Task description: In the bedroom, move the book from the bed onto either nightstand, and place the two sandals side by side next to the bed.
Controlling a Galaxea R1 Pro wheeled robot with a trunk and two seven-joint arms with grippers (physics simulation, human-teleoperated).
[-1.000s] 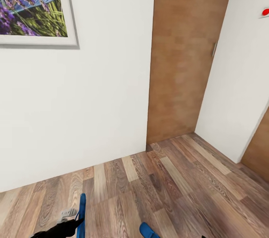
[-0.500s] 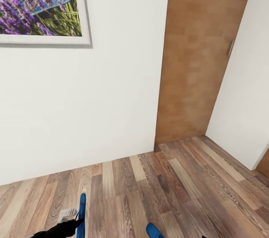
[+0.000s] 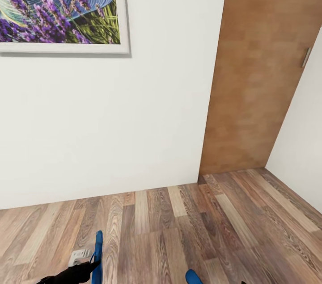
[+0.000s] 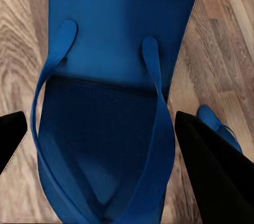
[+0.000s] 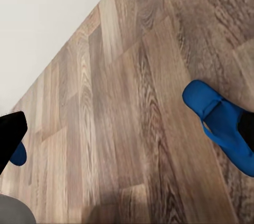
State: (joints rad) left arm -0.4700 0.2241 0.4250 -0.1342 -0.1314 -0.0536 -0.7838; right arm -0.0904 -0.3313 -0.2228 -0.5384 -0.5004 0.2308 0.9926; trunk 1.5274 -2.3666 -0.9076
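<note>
**Carrying one flip-flop to the bed**

The robot is on its way. It faces a white wall (image 3: 112, 132) with a lavender picture (image 3: 58, 5) and a wooden door (image 3: 259, 78). The bed is not in front of it.

The left gripper (image 4: 100, 145) has its black fingers (image 4: 211, 171) on both sides of a blue flip-flop (image 4: 106, 76). They look clamped on it. It hangs above the wood floor (image 3: 179, 221).

The second flip-flop (image 5: 219, 121) lies on the floor below the right gripper (image 5: 127, 129). One finger hides part of it from view. The fingers are not clamped on it.

To do this well, the robot should turn slowly and keep both arms quiet, so no shoe slips out.

The whole view has slid since a second ago. The door and picture sit more to the right now. The camera moved, not the things.
</note>
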